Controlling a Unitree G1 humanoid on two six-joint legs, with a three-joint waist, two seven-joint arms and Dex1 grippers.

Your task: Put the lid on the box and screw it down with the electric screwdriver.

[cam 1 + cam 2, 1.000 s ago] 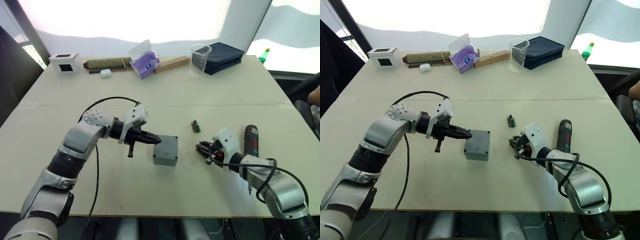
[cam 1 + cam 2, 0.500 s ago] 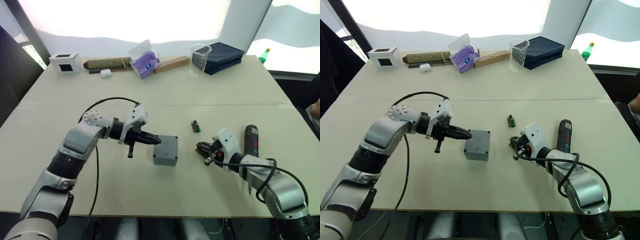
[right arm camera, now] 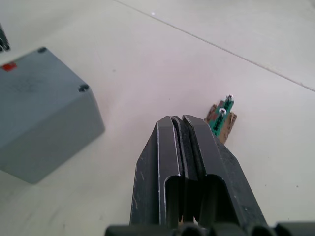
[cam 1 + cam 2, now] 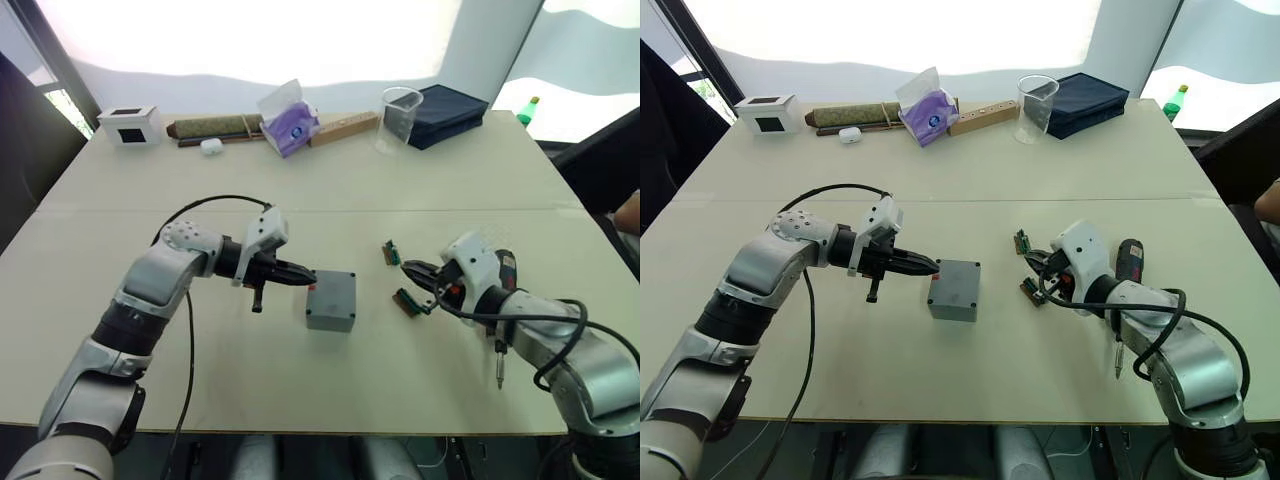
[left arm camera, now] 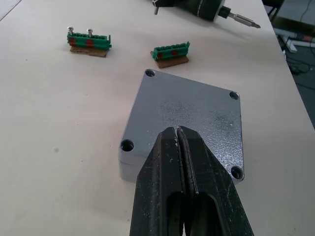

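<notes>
- Box sits mid-tabletop with the lid already seated on top; four corner screw holes show open in the left wrist view, no screw heads seen in them; small red mark on the side facing the left arm
- Left end effector has its fingers pressed together, empty, tips at the box's upper edge by the lid; touching or just short, cannot tell
- Right end effector also pinched closed with a small screw between the fingers; it hangs low over the tabletop near two small green terminal blocks, well apart from the box
- Electric screwdriver lies flat on the tabletop beside the right forearm, bit toward the near edge; not held
- Handling, as judged: box and lid are cast metal, rigid, fairly weighty for their bulk, smooth painted faces likely slippery; lid unfastened, so a sideways nudge could slide it off register; steady it by pressing down on top
- Screwdriver is a stiff round barrel and may roll; take it mid-barrel across its width, clear of the thin bit
</notes>
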